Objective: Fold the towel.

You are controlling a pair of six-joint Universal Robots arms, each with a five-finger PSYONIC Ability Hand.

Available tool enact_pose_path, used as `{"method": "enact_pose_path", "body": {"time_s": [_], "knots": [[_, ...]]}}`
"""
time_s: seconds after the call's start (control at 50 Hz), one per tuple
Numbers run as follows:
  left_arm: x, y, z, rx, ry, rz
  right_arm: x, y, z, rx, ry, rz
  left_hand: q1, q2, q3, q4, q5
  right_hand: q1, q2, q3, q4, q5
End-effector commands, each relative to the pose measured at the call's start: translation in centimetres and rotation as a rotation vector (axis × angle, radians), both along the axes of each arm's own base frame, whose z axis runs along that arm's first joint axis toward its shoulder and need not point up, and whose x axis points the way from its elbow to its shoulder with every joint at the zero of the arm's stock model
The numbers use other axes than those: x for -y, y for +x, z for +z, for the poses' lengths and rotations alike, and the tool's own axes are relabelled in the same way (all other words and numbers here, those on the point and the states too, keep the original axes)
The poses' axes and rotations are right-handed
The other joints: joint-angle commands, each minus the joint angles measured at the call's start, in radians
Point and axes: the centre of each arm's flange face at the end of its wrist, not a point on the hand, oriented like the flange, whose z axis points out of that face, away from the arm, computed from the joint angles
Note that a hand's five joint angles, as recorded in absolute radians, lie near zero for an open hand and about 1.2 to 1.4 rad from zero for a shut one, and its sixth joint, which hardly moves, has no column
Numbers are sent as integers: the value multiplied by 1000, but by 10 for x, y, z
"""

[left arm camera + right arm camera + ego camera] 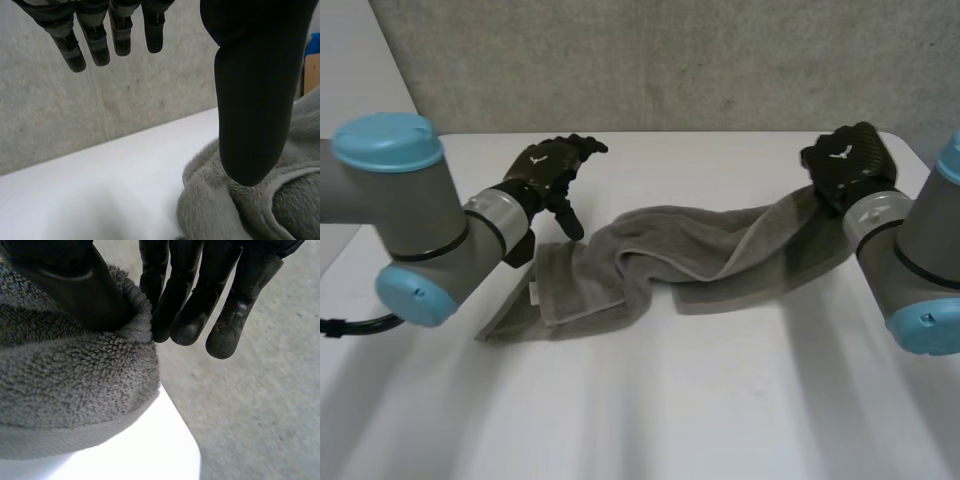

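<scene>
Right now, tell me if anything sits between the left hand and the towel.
Nothing visible does. The left hand hangs open at the left end of the towel, its thumb pointing down at the cloth. The right hand pinches the other end.

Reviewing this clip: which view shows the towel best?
The head view: the towel runs crumpled across the table from end to end. The right wrist view shows one end pinched by the right hand; the left wrist view shows bunched cloth by the thumb of the open left hand.
</scene>
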Motion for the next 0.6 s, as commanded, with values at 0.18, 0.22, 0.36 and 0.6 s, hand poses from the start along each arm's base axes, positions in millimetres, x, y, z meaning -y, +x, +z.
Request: {"method": "enact_pose_path", "body": {"time_s": [0.18,0.22,0.36,0.6], "knots": [[-50,15,-14,127,16,-44,21,-44,-20,-11,1,-135,123,126,124,124,137,36,63,54,60,56],[-52,15,-18,162,1,-54,20,-44,-22,-11,7,-134,126,129,127,127,140,36,63,54,60,56],[-66,-1,-42,282,-20,-125,16,-39,-34,-18,40,-118,123,126,125,124,137,36,63,54,60,56],[-60,-19,-82,391,-15,-129,14,-36,-48,-29,80,-95,96,99,98,97,111,36,63,54,60,56]]}}
